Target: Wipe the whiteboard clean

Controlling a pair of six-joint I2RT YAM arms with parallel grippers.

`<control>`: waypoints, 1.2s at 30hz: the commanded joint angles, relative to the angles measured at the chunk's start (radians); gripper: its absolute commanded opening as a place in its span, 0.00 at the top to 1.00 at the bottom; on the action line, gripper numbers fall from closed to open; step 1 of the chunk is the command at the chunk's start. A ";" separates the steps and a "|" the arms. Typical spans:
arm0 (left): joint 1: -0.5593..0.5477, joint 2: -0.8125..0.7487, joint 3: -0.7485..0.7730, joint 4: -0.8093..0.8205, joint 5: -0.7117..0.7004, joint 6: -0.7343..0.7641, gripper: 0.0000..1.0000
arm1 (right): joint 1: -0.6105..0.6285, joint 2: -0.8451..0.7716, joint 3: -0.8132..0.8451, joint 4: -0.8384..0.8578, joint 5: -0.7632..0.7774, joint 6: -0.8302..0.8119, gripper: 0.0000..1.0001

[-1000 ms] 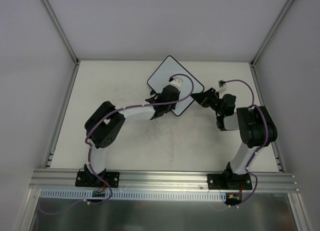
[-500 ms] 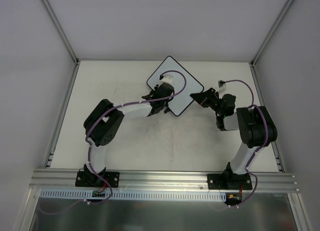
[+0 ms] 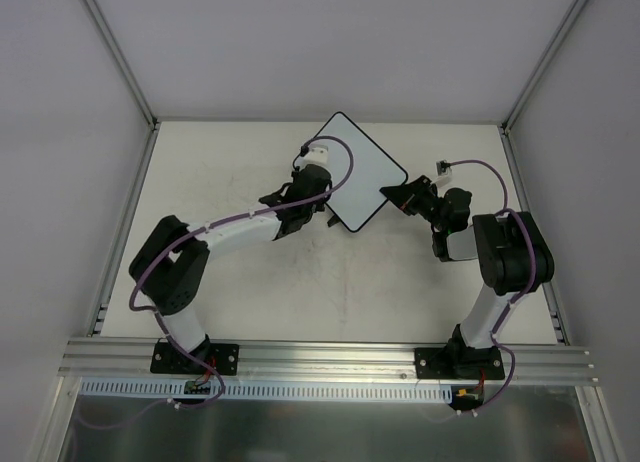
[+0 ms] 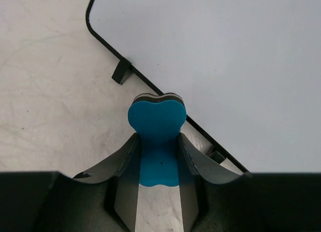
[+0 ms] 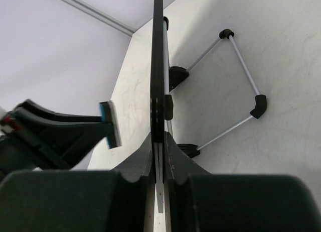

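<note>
The whiteboard point(image 3: 362, 162) lies as a white diamond at the back middle of the table, its face blank. My left gripper point(image 3: 303, 194) is shut on a blue eraser point(image 4: 156, 119), whose felt end sits at the board's black rim beside a small tab point(image 4: 122, 71). The white face point(image 4: 225, 56) spreads up and to the right of it. My right gripper point(image 3: 392, 197) is shut on the board's right corner. In the right wrist view the board point(image 5: 158, 51) runs edge-on out of the shut jaws point(image 5: 159, 137), and the eraser point(image 5: 110, 124) hangs just left of it.
A thin wire stand point(image 5: 241, 86) with black corner pieces hangs off the board's back, over the pale, scuffed table point(image 3: 230, 172). Aluminium rails point(image 3: 130, 212) and white walls close the table in on the left, right and back.
My left arm has swung left and pushed its elbow out, carrying the eraser from over the board's middle to its lower-left rim. The right arm and the board have not moved.
</note>
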 commanded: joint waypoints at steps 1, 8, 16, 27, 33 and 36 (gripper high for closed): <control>0.018 -0.152 -0.049 -0.052 0.018 -0.062 1.00 | 0.001 0.004 0.036 0.220 -0.012 0.016 1.00; 0.121 -0.275 -0.190 -0.115 0.159 -0.197 1.00 | 0.004 0.028 0.028 0.220 -0.006 -0.017 1.00; 0.184 -0.296 -0.264 -0.140 0.263 -0.239 1.00 | 0.013 0.057 0.020 0.226 -0.001 -0.040 1.00; 0.286 -0.303 -0.333 -0.172 0.372 -0.268 0.82 | 0.030 0.094 0.017 0.246 0.000 -0.042 1.00; 0.300 -0.306 -0.356 -0.175 0.388 -0.263 0.55 | 0.038 0.100 0.005 0.249 0.003 -0.045 1.00; 0.306 -0.299 -0.362 -0.176 0.388 -0.265 0.24 | 0.041 0.099 -0.001 0.249 0.005 -0.050 1.00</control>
